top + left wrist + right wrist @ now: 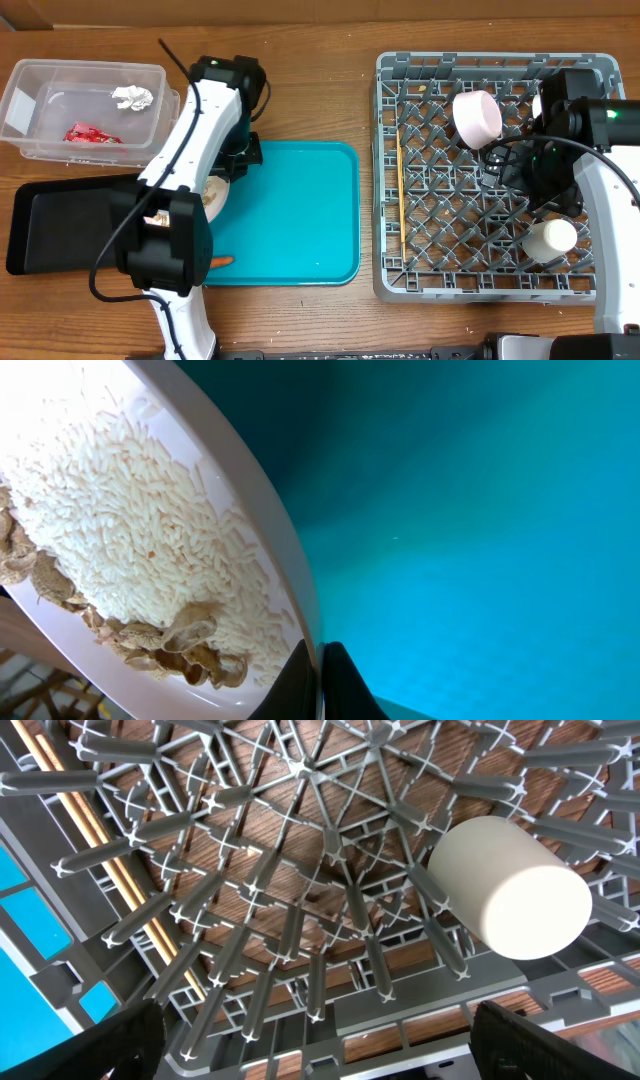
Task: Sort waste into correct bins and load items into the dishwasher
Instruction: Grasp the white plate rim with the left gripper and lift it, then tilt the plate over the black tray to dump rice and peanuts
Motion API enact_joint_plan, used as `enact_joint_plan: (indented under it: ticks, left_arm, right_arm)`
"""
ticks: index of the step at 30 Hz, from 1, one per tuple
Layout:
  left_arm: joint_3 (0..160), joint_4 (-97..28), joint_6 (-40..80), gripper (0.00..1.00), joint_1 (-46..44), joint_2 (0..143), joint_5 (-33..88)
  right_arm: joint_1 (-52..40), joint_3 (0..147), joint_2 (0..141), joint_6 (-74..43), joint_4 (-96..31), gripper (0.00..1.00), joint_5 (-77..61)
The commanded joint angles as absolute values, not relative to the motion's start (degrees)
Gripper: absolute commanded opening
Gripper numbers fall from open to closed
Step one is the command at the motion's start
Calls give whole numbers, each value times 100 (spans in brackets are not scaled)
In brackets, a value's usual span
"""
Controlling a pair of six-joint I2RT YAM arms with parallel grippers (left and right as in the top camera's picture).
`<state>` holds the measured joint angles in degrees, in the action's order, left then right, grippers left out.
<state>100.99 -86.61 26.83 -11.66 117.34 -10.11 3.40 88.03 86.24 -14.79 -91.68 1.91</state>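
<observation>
My left gripper (320,685) is shut on the rim of the round white plate (250,510), which carries white rice (130,530) and beige nut-like scraps (180,645). In the overhead view the plate (214,196) peeks out under the left arm at the teal tray's left edge. The clear tub (40,120) holds the foil ball (132,97) and red sauce packet (90,133). The black tray (60,225) lies below it. An orange carrot (222,262) lies on the teal tray's front edge. My right gripper (320,1050) hangs open over the grey dish rack (300,870), near the small white cup (510,885).
The rack (390,280) holds a white bowl (477,117), the cup (550,238) and the chopsticks (400,190) along its left side. The teal serving tray (300,215) lies between the bins and the rack. The left arm covers the teal tray's left edge.
</observation>
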Motion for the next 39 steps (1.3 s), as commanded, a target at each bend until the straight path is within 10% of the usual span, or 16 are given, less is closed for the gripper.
enact_joint_plan:
  ticks: [1, 21, 39]
  left_arm:
    - [10269, -8750, 2432, 4, -814, 11625, -1000]
    - [10269, -8656, 1059, 4, 1135, 10916, -23]
    - [10269, -8562, -692, 4, 3430, 10916, 3295]
  right_arm:
    - [362, 8770, 8495, -1481, -9201, 100, 211]
    - [362, 8770, 8497, -1481, -9223, 100, 298]
    - [362, 8770, 8497, -1481, -9223, 100, 296]
